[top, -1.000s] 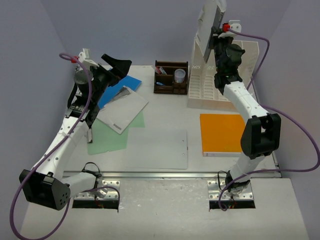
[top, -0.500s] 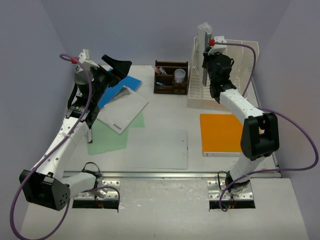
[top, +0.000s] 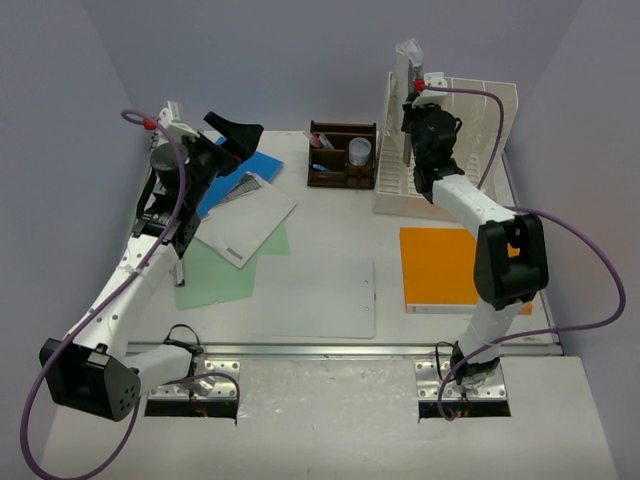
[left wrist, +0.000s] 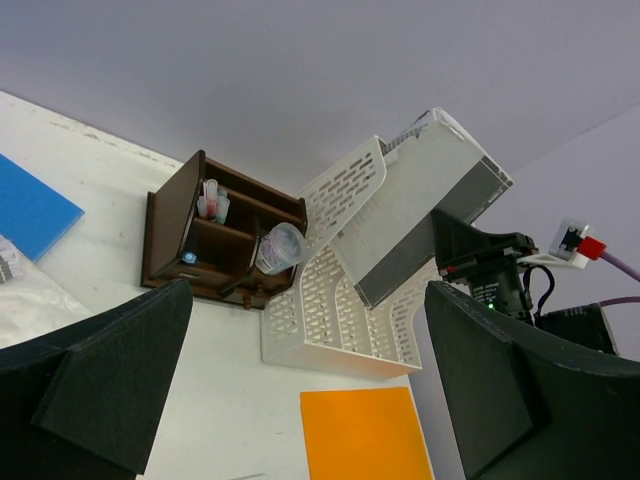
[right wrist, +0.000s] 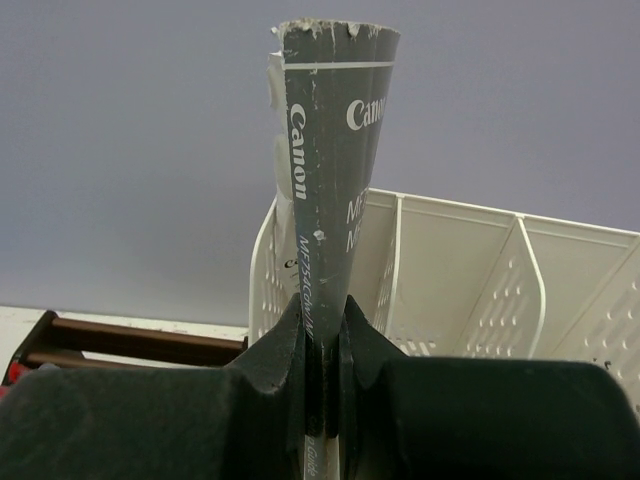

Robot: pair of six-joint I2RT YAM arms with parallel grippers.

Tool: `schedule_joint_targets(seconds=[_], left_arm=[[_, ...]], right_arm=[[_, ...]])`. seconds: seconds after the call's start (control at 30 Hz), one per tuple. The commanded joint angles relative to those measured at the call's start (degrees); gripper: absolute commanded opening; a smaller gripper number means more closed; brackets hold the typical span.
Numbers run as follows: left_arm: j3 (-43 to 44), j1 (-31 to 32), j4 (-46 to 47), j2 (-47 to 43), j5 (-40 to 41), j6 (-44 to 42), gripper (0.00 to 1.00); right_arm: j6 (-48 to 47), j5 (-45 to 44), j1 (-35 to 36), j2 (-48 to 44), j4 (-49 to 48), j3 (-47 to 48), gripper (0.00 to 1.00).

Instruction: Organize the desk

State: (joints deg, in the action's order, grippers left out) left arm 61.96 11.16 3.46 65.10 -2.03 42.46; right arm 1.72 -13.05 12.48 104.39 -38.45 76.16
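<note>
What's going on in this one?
The right gripper is shut on a grey Canon manual, holding it upright at the left end of the white file rack. The left gripper hangs open above the papers on the left of the desk. An orange folder and a clipboard lie flat on it.

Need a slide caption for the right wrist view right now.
Right gripper clamps a grey Canon booklet upright in front of the white file rack.

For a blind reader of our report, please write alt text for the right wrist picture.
The right tool pinches a grey Canon booklet upright, with a white file rack behind it. A brown wooden organizer shows at lower left.
</note>
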Motion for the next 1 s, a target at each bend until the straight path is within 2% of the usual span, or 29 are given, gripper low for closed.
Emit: schedule_joint_targets(seconds=[0.0, 0.23, 0.33, 0.5, 0.6, 0.83, 0.97], left_arm=[[-0.64, -0.76, 2.11, -1.17, 1.65, -0.62, 1.00], [-4.20, -0.84, 5.19, -3.01, 6.07, -1.40, 1.00], [-6.61, -0.79, 7.45, -4.08, 7.28, -1.71, 1.00], [-7.67, -0.79, 7.91, -3.46, 7.48, -1.41, 1.00], [-7.93, -0.82, 8.23, -3.08, 7.36, -1.32, 1.00], [-9.00, -0.88, 8.32, -2.99, 7.39, -2.05, 1.00], [-9.87, -1.03, 8.36, -3.58, 7.43, -2.22, 1.00]], right_arm=[[1.09, -2.44, -0.09, 2.13, -11.85, 5.58, 0.00], [2.54, -6.98, 0.23, 5.53, -15.94, 4.11, 0.00], [3.30, -5.81, 0.31, 5.62, -20.71, -0.43, 0.00], [3.70, -1.18, 0.90, 7.78, -36.62, -9.84, 0.00], [3.52, -1.09, 1.78, 8.55, -38.54, -12.37, 0.00], [-0.29, -1.30, 3.12, 15.13, -48.77, -13.65, 0.00], [-1.28, -4.40, 4.97, 16.78, -51.29, -12.74, 0.00]])
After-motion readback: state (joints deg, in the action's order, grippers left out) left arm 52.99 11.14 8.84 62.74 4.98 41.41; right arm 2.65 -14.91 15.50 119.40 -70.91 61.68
